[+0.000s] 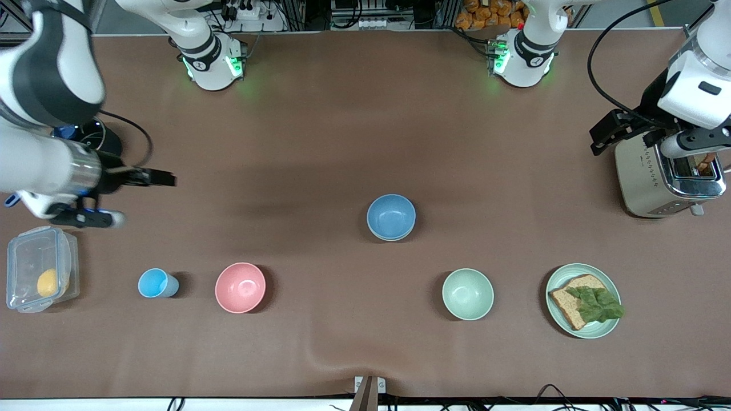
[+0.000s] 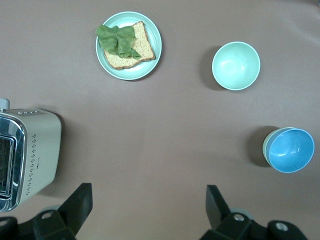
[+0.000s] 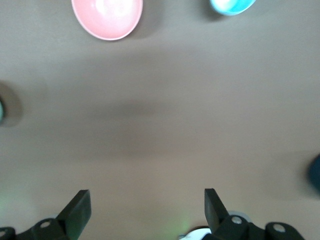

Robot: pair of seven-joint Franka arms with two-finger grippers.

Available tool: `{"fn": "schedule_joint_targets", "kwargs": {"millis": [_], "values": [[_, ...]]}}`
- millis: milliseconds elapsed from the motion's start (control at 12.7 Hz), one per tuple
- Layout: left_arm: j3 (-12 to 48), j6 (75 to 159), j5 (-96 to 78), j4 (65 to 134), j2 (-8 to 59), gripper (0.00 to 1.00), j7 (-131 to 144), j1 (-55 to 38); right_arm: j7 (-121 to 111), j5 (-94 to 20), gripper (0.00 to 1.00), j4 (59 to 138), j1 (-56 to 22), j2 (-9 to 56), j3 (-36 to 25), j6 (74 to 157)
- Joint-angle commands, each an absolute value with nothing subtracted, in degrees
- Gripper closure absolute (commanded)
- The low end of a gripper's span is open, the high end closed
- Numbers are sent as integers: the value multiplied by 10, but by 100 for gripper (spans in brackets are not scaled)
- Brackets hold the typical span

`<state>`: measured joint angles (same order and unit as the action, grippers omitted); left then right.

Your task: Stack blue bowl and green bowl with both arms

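Note:
The blue bowl (image 1: 391, 216) stands upright near the middle of the table, nested inside the sage green bowl. In the left wrist view the blue bowl (image 2: 292, 150) covers the green bowl (image 2: 266, 145), leaving only a thin crescent of its rim showing. My left gripper (image 1: 625, 136) is open and empty, up over the toaster at the left arm's end; it also shows in the left wrist view (image 2: 148, 197). My right gripper (image 1: 141, 198) is open and empty, up over bare table at the right arm's end; it also shows in the right wrist view (image 3: 147, 200).
A paler mint-green bowl (image 1: 468, 294) and a mint plate (image 1: 573, 267) with bread and lettuce lie nearer the front camera. A pink bowl (image 1: 240, 287), a light-blue cup (image 1: 155, 283) and a clear lidded box (image 1: 40, 268) lie toward the right arm's end. A toaster (image 1: 657, 182) stands at the left arm's end.

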<state>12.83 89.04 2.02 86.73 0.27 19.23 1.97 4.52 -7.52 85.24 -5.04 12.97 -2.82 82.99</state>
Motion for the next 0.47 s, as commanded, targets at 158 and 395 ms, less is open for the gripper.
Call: {"fn": "schedule_joint_targets", "kwargs": {"millis": [158,395], "values": [[118,869,20,865,1,0,160,16,-32,-26,0,868,18,75,-2,831],[118,868,19,866,2,0,157,16,-25,20,0,861,18,65,5,834]]}}
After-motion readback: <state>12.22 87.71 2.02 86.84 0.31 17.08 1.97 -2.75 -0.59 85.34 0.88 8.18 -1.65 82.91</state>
